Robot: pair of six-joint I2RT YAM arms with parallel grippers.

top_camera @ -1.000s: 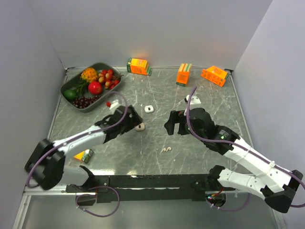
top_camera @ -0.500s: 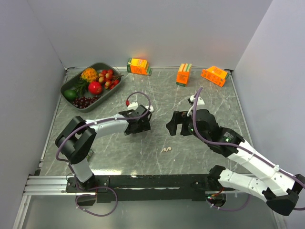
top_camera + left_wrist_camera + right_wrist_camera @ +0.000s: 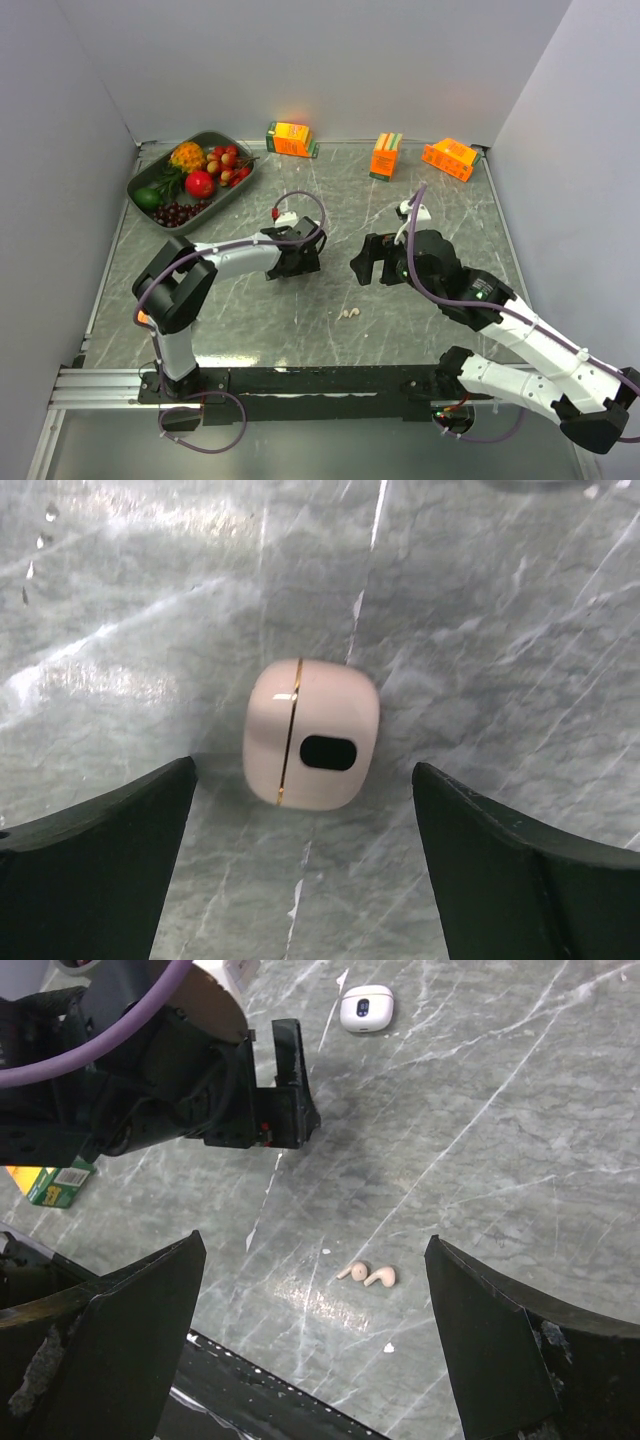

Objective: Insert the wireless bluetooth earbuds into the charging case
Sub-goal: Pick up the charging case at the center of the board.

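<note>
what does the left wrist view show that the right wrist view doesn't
Left wrist only: a pale pink case with a gold seam. Right wrist only: the earbuds, a white case, a green carton and the open right hand. Both: the open left hand and the grey marbled table.

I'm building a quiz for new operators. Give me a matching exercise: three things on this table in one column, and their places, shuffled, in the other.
Things:
1. pale pink case
2. earbuds
3. fruit tray

Places:
a. far left corner of the table
b. between the fingers of the open left gripper
c. bare table near the front, between the two arms

Pairs: 1-b, 2-c, 3-a
</note>
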